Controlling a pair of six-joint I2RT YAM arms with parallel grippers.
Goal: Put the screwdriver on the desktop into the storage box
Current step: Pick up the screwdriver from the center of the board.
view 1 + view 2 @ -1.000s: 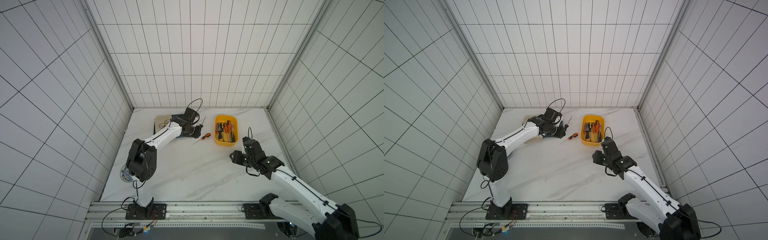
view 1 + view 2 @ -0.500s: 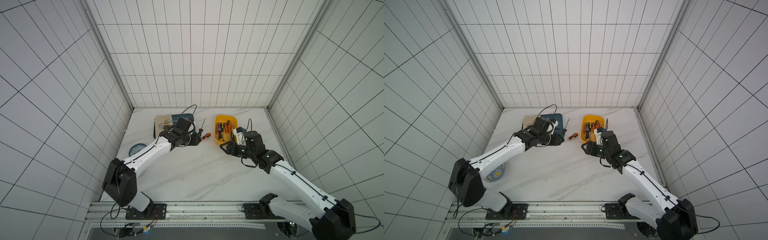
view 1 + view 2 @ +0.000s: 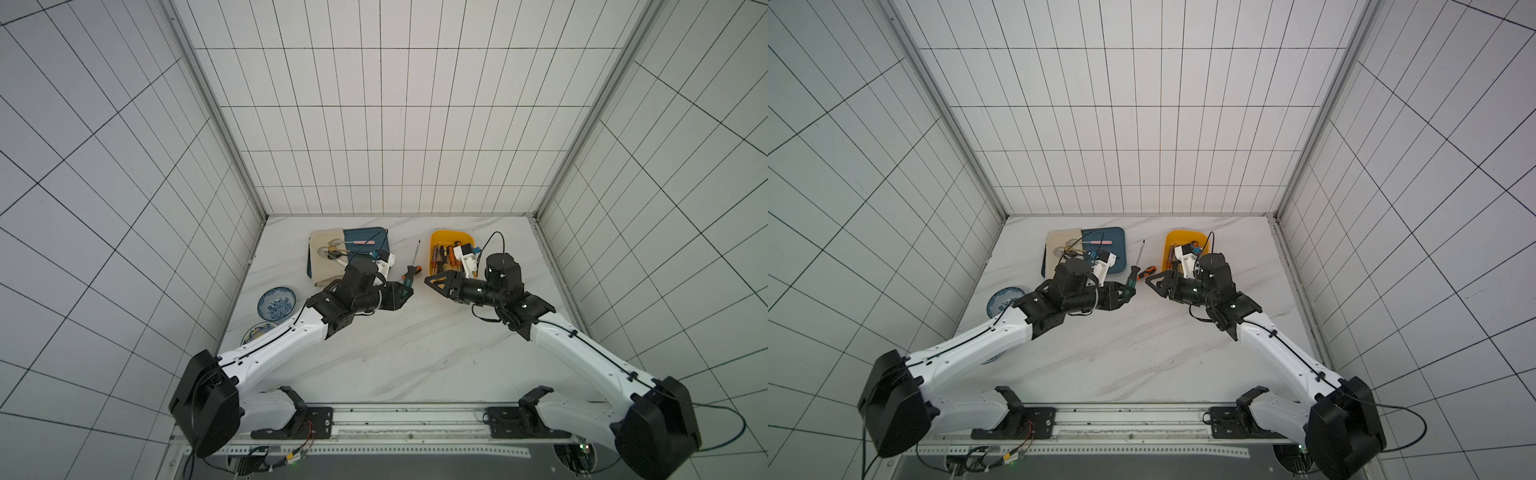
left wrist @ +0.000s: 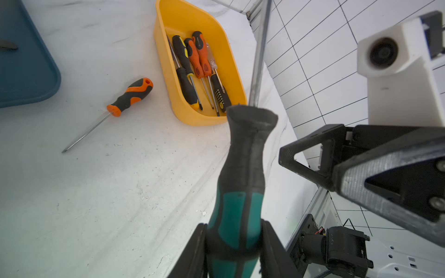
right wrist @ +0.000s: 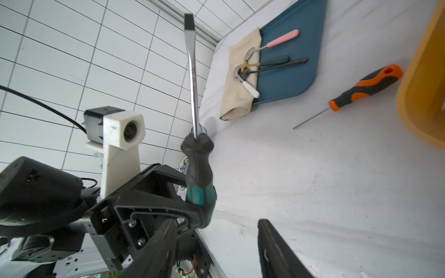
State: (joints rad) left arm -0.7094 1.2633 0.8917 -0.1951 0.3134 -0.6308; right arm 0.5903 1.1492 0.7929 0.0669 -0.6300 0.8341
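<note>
My teal-handled flathead screwdriver (image 4: 238, 192) is up off the worktop (image 4: 108, 192), left tool (image 4: 233, 231) clamped on just its butt end, so it could pivot or drop at handover. My right tool (image 3: 434, 281) gapes empty alongside. Count: one orange screwdriver (image 4: 130, 96) loose beside one yellow storage box (image 4: 232, 60), roughly five inside.

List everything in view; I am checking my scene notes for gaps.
desktop: one, white marble, under everything
storage box: one, yellow, far right side
boxed screwdrivers: several, orange or black handles, inside storage box
tray: one, dark blue, left of box
cloth: one, beige, on tray
cutlery: several, mixed handles, on cloth and tray
orange screwdriver: one, orange-black, lying between tray and box
teal screwdriver: one, teal-black, held aloft
dishes: two, blue-patterned, left edge
left gripper: black, shut on teal screwdriver
right gripper: black, open, facing it
</note>
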